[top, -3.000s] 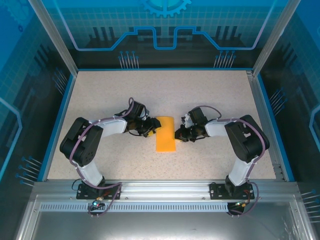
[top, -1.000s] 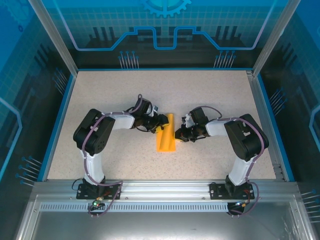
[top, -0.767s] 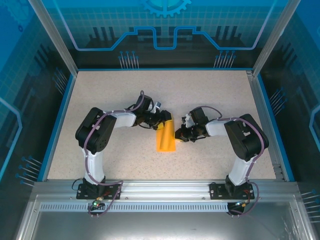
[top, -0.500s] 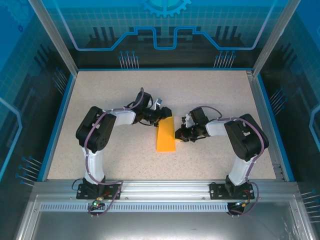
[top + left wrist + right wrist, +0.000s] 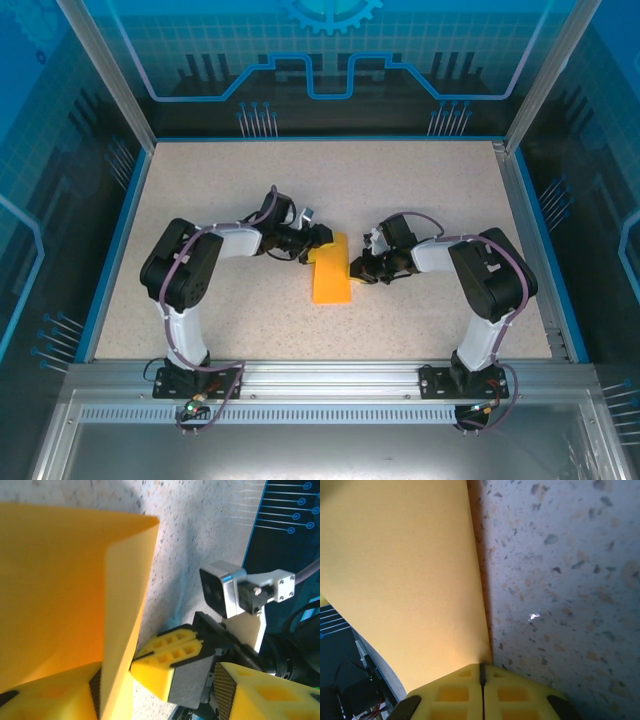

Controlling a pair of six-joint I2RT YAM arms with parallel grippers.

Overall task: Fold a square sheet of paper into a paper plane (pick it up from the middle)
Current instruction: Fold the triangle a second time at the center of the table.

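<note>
While elbows out, arms (image 5: 228,242) toward paper (image 5: 332,285).

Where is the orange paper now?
Top view: the orange paper lies at table centre, between the left claw and the right claw at its right edge.

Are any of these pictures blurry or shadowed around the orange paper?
Top view: sharp and evenly lit, paper clear. Left wrist view: paper looks soft, shadow on the table beside its fold. Right wrist view: dark shadow band along the paper's edge, its fingers blurred.
</note>
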